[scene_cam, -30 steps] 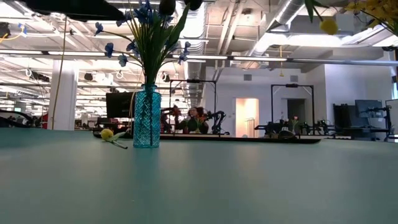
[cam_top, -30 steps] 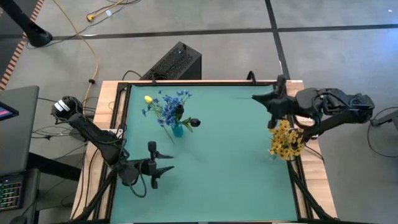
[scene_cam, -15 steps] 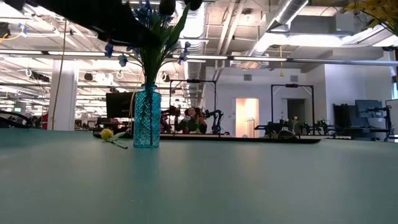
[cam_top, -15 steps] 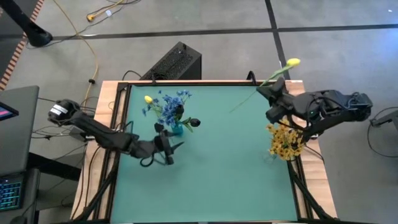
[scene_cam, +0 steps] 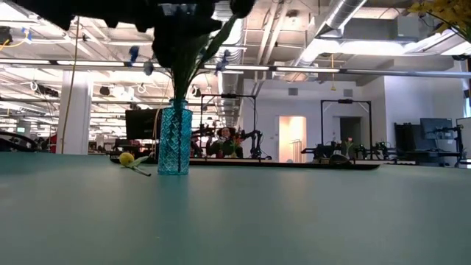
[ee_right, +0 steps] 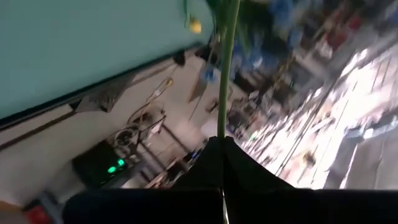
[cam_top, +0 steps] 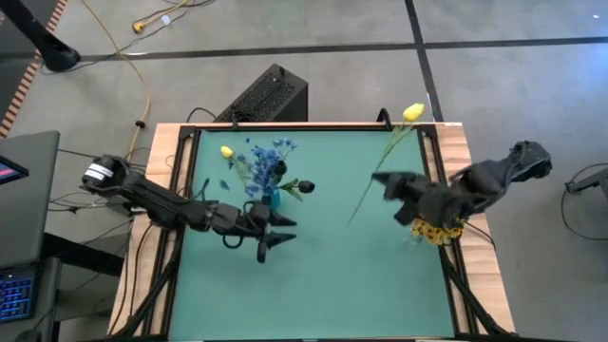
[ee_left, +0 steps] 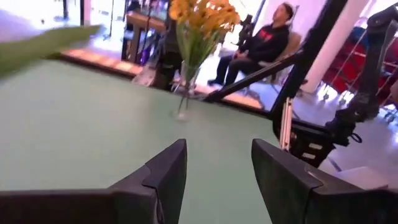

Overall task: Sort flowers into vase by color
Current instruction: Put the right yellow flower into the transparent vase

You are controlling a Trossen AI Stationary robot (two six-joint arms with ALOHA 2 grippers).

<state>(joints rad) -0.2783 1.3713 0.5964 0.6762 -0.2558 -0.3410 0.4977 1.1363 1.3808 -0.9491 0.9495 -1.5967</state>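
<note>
My right pincer (cam_top: 394,186) is clamped on the thin green stem of a single yellow bud flower (cam_top: 411,112), its 2 fingers pressed together around the stem in the right wrist view (ee_right: 225,74). The bud sits out over the far edge of the tabletop (cam_top: 342,275), and the stem runs down past the pincer toward the middle. My left pincer (cam_top: 281,231) has its fingers (ee_left: 166,177) spread apart and holds nothing; it hovers just beside the blue glass vase (scene_cam: 174,138), on the near side of it. That vase carries the blue blossom clusters (cam_top: 266,158) and a dark bud (cam_top: 306,186). Another yellow bud (scene_cam: 127,158) lies flat on the tabletop next to the vase. The yellow-orange clusters (cam_top: 437,228) stand in a clear vase (ee_left: 183,99) hard against the right edge, directly below my right arm. Between the 2 vases the green surface lies open, and the near half of the tabletop is free room too.
</note>
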